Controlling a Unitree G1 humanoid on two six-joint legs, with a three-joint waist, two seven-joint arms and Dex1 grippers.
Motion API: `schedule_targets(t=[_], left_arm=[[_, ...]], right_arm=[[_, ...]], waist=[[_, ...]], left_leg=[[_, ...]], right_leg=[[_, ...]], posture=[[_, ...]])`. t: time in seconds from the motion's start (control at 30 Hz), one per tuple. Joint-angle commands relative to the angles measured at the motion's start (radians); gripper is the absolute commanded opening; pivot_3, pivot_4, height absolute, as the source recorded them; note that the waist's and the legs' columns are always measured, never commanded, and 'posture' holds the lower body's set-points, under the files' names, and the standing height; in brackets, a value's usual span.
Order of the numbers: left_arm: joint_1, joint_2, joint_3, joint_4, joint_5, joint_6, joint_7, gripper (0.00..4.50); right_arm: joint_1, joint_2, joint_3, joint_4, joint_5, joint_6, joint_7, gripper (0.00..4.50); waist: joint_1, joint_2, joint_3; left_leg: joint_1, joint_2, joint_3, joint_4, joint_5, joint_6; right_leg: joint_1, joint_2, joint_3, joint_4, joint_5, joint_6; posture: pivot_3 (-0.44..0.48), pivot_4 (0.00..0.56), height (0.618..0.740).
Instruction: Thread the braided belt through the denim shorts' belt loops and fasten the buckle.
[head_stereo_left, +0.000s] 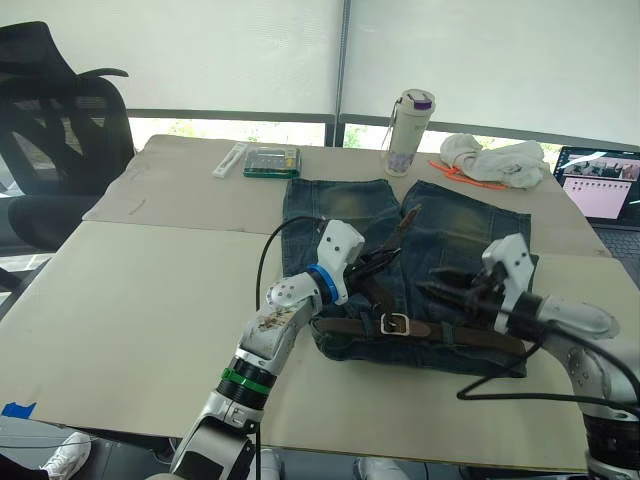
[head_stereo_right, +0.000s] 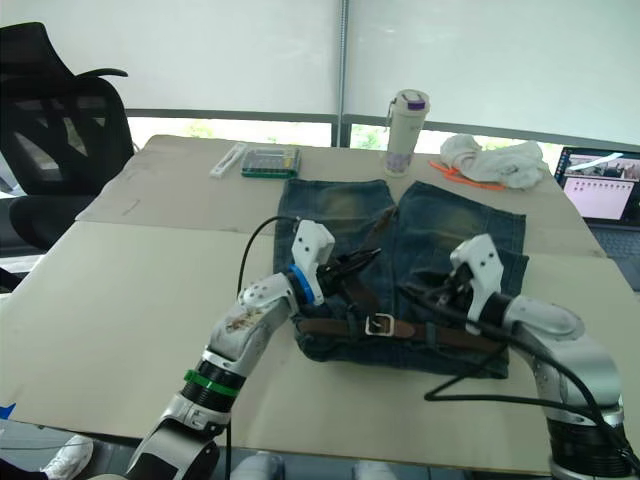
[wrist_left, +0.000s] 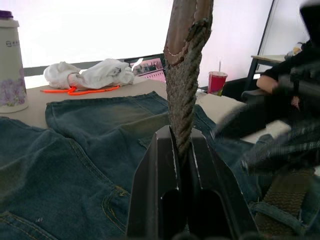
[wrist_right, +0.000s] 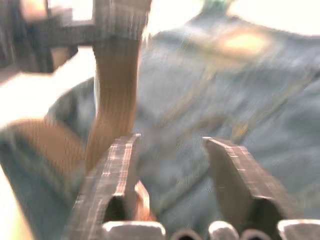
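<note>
Denim shorts (head_stereo_left: 400, 270) flat on table (head_stereo_left: 150, 290), waistband toward robot, legs pointing away. Braided belt (head_stereo_left: 450, 332) along waistband thru belt loops (head_stereo_right: 432, 335) — buckle (head_stereo_left: 395, 323) at centre front, tail end lifted up over shorts. Left gripper (wrist_left: 184, 150) clamped tight on belt tail. Right gripper (wrist_right: 170, 150) over waistband's right part — fingers apart, holding nothing. Bottle (head_stereo_left: 408, 132), white cloth bundle (head_stereo_left: 495, 160), laptop (head_stereo_left: 600, 185) at far edge.
</note>
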Motion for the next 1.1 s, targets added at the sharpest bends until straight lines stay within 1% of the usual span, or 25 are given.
schedule_targets(t=[0.03,0.1,0.17,0.3,0.37,0.5,0.67,0.7,0.77,0.9,1.0,1.07,1.1], left_arm=[[-0.031,-0.010,-0.018,0.015,0.050,-0.061,0.008,0.00],[-0.042,-0.012,-0.023,0.037,0.088,-0.080,0.032,0.00],[-0.048,-0.020,-0.023,0.054,0.116,-0.096,0.056,0.00],[-0.049,-0.027,-0.023,0.070,0.151,-0.115,0.084,0.00],[-0.046,-0.028,-0.028,0.074,0.171,-0.126,0.095,0.00],[-0.045,-0.022,-0.047,0.093,0.218,-0.176,0.108,0.00],[-0.047,-0.034,-0.047,0.113,0.235,-0.203,0.115,0.00],[-0.045,-0.037,-0.046,0.112,0.232,-0.203,0.113,0.00],[-0.042,-0.041,-0.042,0.110,0.224,-0.200,0.109,0.00],[-0.036,-0.040,-0.041,0.109,0.221,-0.202,0.103,0.00],[-0.029,-0.041,-0.039,0.105,0.206,-0.203,0.086,0.00],[-0.025,-0.043,-0.037,0.100,0.188,-0.198,0.064,0.00],[-0.024,-0.045,-0.034,0.098,0.178,-0.194,0.053,0.36]], right_arm=[[-0.040,0.031,-0.088,-0.068,0.135,0.079,-0.085,3.99],[-0.063,0.065,-0.120,-0.086,0.221,0.122,-0.137,4.46],[-0.103,0.110,-0.157,-0.095,0.320,0.169,-0.227,4.46],[-0.156,0.164,-0.178,-0.093,0.442,0.231,-0.386,4.46],[-0.167,0.188,-0.163,-0.086,0.473,0.259,-0.469,4.46],[-0.172,0.237,-0.138,-0.079,0.533,0.287,-0.590,4.46],[-0.199,0.321,-0.125,-0.043,0.569,0.270,-0.768,4.46],[-0.203,0.334,-0.130,-0.039,0.584,0.259,-0.790,3.94],[-0.204,0.342,-0.134,-0.038,0.607,0.251,-0.814,3.32],[-0.198,0.332,-0.129,-0.042,0.640,0.252,-0.839,1.84],[-0.191,0.326,-0.130,-0.043,0.658,0.247,-0.853,0.89],[-0.187,0.316,-0.128,-0.041,0.667,0.242,-0.861,0.17],[-0.186,0.310,-0.127,-0.039,0.670,0.241,-0.863,0.01]], waist=[[0.000,0.000,0.000],[0.001,0.000,0.000],[0.001,0.000,0.000],[0.001,0.001,0.000],[0.001,0.001,0.000],[0.000,0.001,0.000],[-0.001,0.001,0.000],[-0.002,0.002,0.000],[-0.001,0.002,0.000],[-0.001,0.002,0.000],[-0.003,0.002,0.000],[-0.004,0.002,0.000],[-0.004,0.002,0.000]], left_leg=[[0.000,0.000,0.000,0.000,0.000,0.000],[0.000,0.000,0.000,0.000,0.000,0.000],[-0.001,0.000,0.000,0.000,0.000,0.000],[-0.001,0.000,0.000,0.000,0.000,0.000],[0.000,0.000,0.000,0.000,0.000,0.000],[-0.001,0.000,0.000,0.000,0.000,0.000],[-0.001,0.000,0.000,0.000,0.000,0.000],[0.000,0.000,0.000,0.000,0.000,0.000],[-0.001,0.000,0.000,0.000,0.000,0.001],[-0.001,0.000,0.000,0.000,0.000,0.001],[-0.001,0.000,0.000,0.000,0.000,0.001],[0.000,0.000,0.000,0.000,0.000,0.001],[-0.001,0.000,0.000,0.000,0.001,0.001]], right_leg=[[0.000,0.000,0.000,0.000,0.000,0.000],[0.000,0.000,0.000,0.000,0.000,0.000],[0.000,0.000,0.000,0.000,0.000,0.000],[0.000,0.000,0.000,0.001,0.000,0.000],[0.000,0.000,0.000,0.001,0.000,0.000],[-0.001,0.000,0.000,0.002,0.000,0.000],[-0.001,0.000,0.000,0.003,0.000,0.000],[-0.001,0.000,0.000,0.003,0.000,0.000],[-0.001,0.000,0.000,0.003,0.000,0.000],[-0.001,0.000,0.000,0.003,0.000,0.000],[-0.001,0.000,0.000,0.004,0.000,0.000],[-0.001,0.000,0.000,0.004,0.000,0.000],[-0.001,0.000,0.000,0.004,0.000,0.000]], posture=[[0.000,0.150,0.737],[0.000,0.150,0.737],[0.000,0.150,0.737],[0.000,0.150,0.737],[0.000,0.150,0.737],[0.000,0.150,0.737],[0.000,0.150,0.737],[0.000,0.150,0.737],[0.000,0.150,0.737],[0.000,0.150,0.737],[0.000,0.150,0.737],[0.000,0.150,0.737],[0.000,0.150,0.737]])
